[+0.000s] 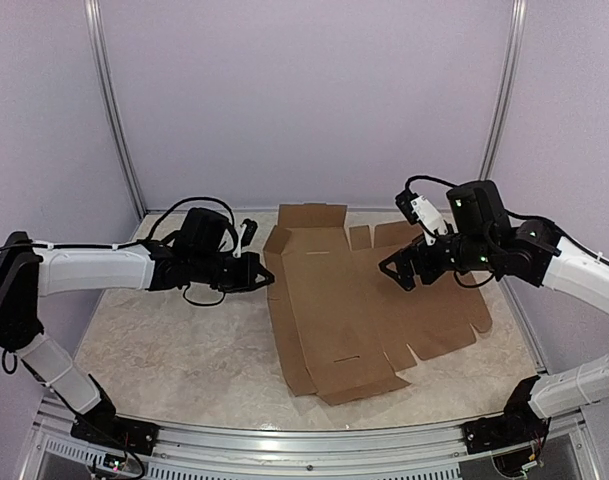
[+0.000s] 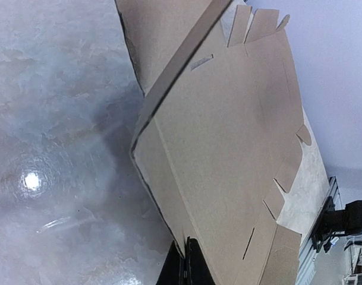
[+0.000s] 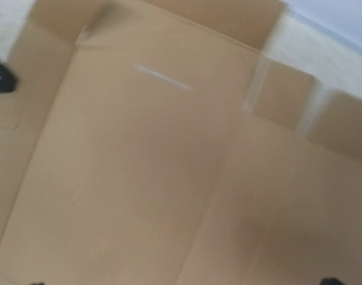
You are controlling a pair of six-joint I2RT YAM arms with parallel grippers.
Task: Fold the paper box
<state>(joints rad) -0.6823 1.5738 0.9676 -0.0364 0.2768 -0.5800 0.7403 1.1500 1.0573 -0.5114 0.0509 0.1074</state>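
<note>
The paper box [image 1: 364,310], a plain brown corrugated cardboard die-cut sheet with flaps, tabs and slits, lies opened out near the middle of the mottled grey-white worktop [image 1: 164,340], between the two arms. Most of the sheet rests flat. Its long left side flap stands tilted up off the surface, and the rear flap [image 1: 314,215] is also raised towards the back wall. Short tabs line the right and near-right edges, and a narrow slit [image 1: 346,358] shows close to the near edge.

The left fingers [image 1: 259,276] sit at the left edge of the sheet. In the left wrist view these black fingers [image 2: 192,267] are pressed together on the rim of the raised side flap of the paper box [image 2: 228,148], with the cardboard edge running directly into them.

The right fingers [image 1: 394,268] hover over the right rear part of the sheet, spread wide and holding nothing. The right wrist view is blurred; it looks down on the flat panel of the paper box [image 3: 169,178], with only a dark fingertip [image 3: 330,281] at each lower corner, well apart.

Pale lilac walls [image 1: 304,100] enclose the worktop on three sides.
</note>
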